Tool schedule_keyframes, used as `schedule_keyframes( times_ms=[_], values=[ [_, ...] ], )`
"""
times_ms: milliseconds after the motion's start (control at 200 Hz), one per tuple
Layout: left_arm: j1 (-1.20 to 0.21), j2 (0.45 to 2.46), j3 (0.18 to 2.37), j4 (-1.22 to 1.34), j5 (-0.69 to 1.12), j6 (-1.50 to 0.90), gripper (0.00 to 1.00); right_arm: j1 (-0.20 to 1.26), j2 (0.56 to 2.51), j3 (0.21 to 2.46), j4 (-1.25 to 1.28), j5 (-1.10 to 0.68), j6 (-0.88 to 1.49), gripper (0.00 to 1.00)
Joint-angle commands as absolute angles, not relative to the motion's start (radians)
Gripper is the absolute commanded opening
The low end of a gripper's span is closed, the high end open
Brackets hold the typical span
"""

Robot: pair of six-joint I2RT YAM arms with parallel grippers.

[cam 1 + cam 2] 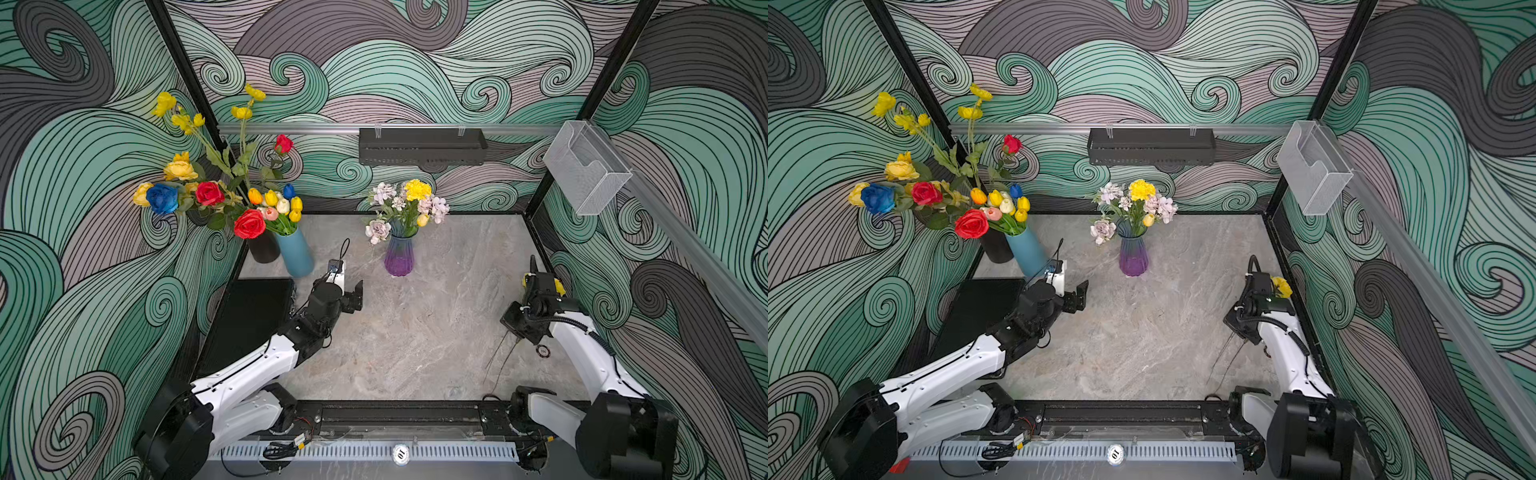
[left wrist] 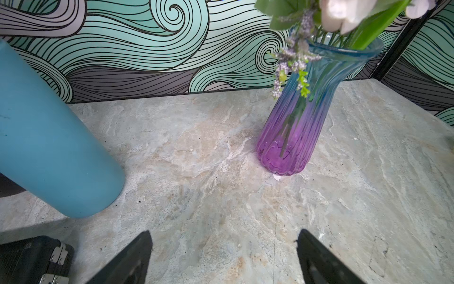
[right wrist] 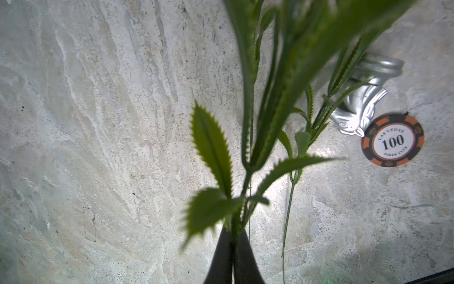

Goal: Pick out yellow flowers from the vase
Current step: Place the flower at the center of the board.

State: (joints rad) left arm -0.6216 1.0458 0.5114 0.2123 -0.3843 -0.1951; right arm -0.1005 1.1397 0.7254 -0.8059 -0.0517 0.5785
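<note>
Marbled grey desk (image 1: 415,332) inside swirling green wave-patterned walls, and the right gripper (image 3: 233,242) is clamping tight on the leafy green stem (image 3: 247,110) of a yellow artificial flower (image 1: 1282,286), its bloom peeking out just beside that wrist. The left gripper (image 2: 223,246) is hanging spread wide, gripping nothing. The ribbed blue-to-purple glass vase (image 2: 294,127) is standing ahead of it, and a ruffled yellow pom-pom bloom (image 1: 417,190) and a small yellow tulip (image 1: 422,220) are sitting in that vase.
</note>
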Motion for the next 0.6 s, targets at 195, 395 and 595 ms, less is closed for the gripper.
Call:
schedule_keyframes(
  times_ms=[195,395,595],
  values=[
    [-0.612,1.045,0.520,0.219,-0.384,-0.190,0.91,-0.105,1.168,0.682,-0.770,-0.002,0.580,0.11],
    [-0.610,1.043,0.520,0.219,-0.384,-0.190,0.91,-0.106,1.152,0.678,-0.770,0.024,0.576,0.23],
    [-0.611,1.044,0.520,0.220,-0.382,-0.190,0.91,-0.105,1.133,0.687,-0.774,0.021,0.572,0.25]
  ],
)
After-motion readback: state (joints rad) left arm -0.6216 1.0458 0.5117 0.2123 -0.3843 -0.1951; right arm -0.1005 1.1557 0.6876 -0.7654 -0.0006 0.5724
